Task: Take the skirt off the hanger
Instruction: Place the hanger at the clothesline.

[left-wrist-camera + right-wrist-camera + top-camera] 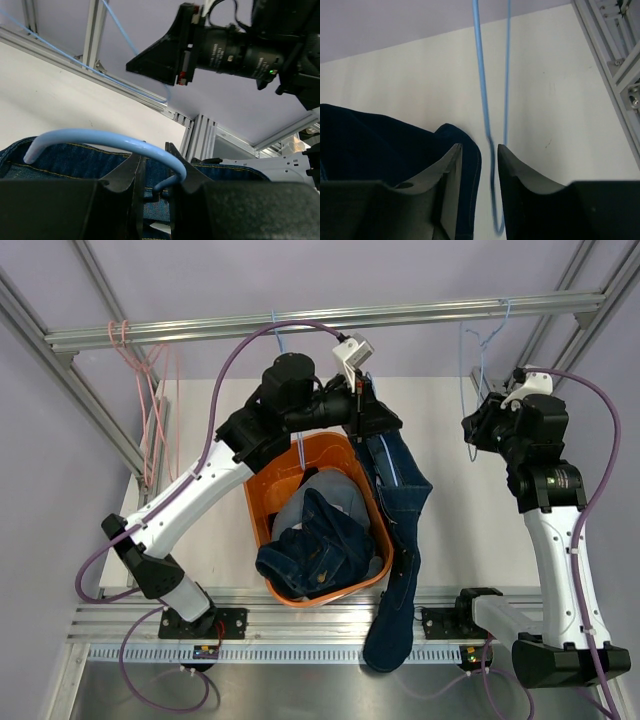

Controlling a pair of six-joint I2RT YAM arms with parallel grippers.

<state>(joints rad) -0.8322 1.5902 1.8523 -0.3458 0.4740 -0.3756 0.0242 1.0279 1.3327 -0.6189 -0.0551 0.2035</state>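
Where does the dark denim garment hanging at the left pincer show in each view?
Top external: dark denim garment hangs centre, down past the near edge.
Left wrist: band across the bottom.
Right wrist: probably the dark cloth, lower left.
Shared landmark: aluminium frame.

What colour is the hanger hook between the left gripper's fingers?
Hook: light blue, clearest in left wrist view.

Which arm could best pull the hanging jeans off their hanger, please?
Probably right: the left end effector is clamped on the blue hanger carrying the hanging jeans; the right end effector is open, gripping nothing.
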